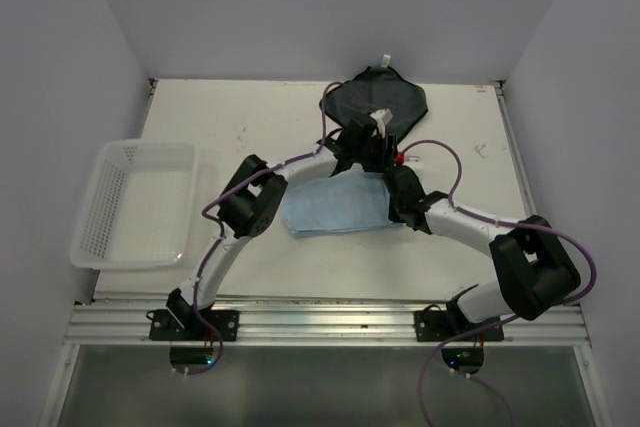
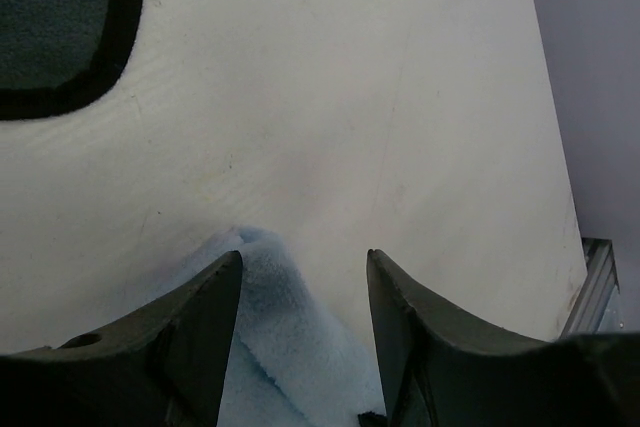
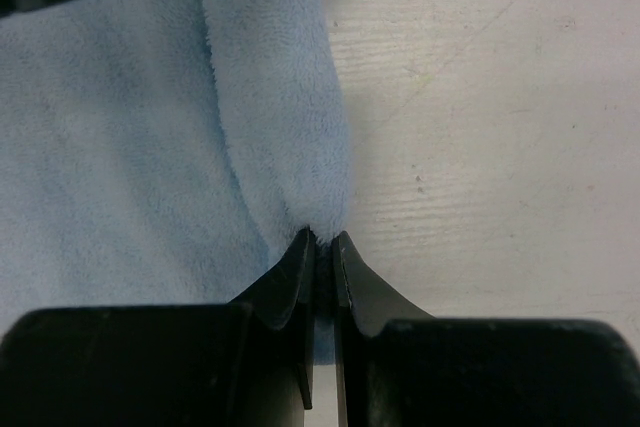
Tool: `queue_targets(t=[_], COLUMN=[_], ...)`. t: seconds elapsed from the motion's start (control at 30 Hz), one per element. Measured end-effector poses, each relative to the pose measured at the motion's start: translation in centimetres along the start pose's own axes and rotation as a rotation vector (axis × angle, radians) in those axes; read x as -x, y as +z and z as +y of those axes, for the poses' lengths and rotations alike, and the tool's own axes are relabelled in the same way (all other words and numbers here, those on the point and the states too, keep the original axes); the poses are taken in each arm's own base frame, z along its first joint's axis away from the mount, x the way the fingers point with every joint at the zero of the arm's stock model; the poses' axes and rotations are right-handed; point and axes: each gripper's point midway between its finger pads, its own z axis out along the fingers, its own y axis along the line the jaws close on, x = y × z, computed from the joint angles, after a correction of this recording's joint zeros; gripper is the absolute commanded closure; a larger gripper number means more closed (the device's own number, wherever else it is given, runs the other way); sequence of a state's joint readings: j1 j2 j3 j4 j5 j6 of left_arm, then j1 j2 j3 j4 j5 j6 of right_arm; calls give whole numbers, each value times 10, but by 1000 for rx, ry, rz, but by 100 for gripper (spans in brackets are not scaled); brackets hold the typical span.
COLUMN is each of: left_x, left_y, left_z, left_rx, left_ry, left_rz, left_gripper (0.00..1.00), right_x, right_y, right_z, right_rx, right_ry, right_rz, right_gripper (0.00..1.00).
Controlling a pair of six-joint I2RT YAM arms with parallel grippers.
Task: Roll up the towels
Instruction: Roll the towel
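The light blue towel lies mid-table, its right edge folded over. My right gripper is shut on that folded right edge; in the top view it sits at the towel's right side. My left gripper is open, its jaws standing either side of the blue towel's far corner; in the top view it is at the towel's far right corner. The dark grey towel with a white tag lies flat at the back and shows in the left wrist view.
A white mesh basket stands at the table's left edge. Purple cables loop from both arms over the table. The table's right edge and a metal rail show in the left wrist view.
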State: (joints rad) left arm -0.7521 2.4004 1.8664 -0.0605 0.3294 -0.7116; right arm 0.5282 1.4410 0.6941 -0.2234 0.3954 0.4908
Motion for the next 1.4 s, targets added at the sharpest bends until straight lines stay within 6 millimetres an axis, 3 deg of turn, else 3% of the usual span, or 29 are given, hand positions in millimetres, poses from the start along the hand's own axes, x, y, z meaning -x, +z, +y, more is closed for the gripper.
queue_targets(t=[0.37,0.6,1.0,1.2,1.4], left_x=[-10,-11,-14,-14,-15], left_y=[9,10,12,12,13], left_z=[8,10,21,26,25], left_rx=[103,126,159,180,179], left_ry=[93,118,137,135,136], left_rz=[17,11,-6,-7,-7], left_gripper=[44,50,74,100,100], right_x=[-2,-2,-3,-2,-2], right_y=[1,3,5,4,4], right_z=[1,2,3,3,3], right_rx=[8,9,19,20,21], right_ry=[5,5,9,6,3], right_rz=[-2,-4,-11,-12,-12], right_gripper=[100,100,100,100,100])
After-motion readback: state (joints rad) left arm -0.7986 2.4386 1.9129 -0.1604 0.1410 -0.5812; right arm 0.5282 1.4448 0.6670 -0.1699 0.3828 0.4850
